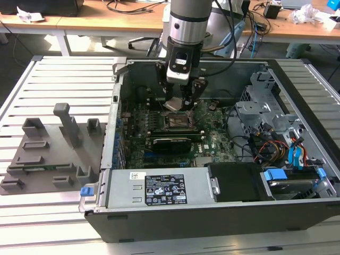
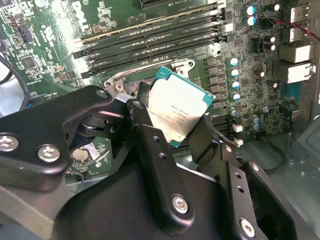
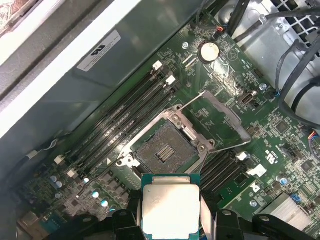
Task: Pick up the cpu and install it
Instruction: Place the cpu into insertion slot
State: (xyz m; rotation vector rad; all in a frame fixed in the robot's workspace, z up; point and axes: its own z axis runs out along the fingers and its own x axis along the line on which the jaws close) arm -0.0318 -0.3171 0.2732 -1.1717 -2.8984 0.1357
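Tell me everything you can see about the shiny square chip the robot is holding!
The cpu is a small flat square with a silver-grey metal top plate and a thin green rim. The tool pinches it by two opposite edges. It hangs above the motherboard, close to the open socket, not yet seated.

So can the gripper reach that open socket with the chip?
Probably yes. The gripper holds the cpu above the socket, whose cover frame is flipped open, and nothing lies across it.
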